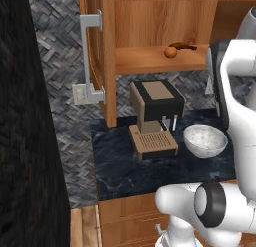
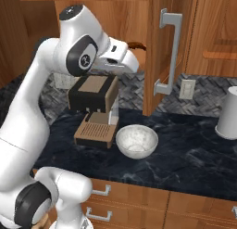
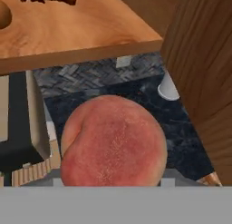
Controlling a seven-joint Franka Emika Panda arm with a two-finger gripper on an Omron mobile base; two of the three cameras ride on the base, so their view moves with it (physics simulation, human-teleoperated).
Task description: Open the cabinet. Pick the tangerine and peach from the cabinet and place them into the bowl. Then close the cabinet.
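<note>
The cabinet point(image 1: 150, 26) stands open, its doors swung out with long silver bar handles point(image 2: 169, 52) facing the room, and its wooden shelf point(image 1: 160, 60) exposed above the surface. The white arm point(image 2: 41, 112) rises from the base, bends at its dark elbow and reaches forward at shelf height, its wrist just in front of the cabinet opening above the coffee machine point(image 1: 155, 116). The dark marbled surface point(image 2: 185, 154) carries that brown coffee machine, the speckled bowl point(image 1: 205, 140) just beside it, and a white cylindrical container point(image 2: 230, 113) well off to the right; a grey woven-pattern wall with a pale outlet point(image 2: 187, 89) runs behind, and wooden drawers point(image 2: 139, 200) sit below. The gripper point(image 3: 112, 180) holds the peach point(image 3: 113, 141), which fills the lower middle of the hand view, hanging above the surface near the shelf's front edge. The tangerine point(image 1: 170, 51) lies on the shelf, close beside a dark brown elongated item point(image 1: 183, 46).
</note>
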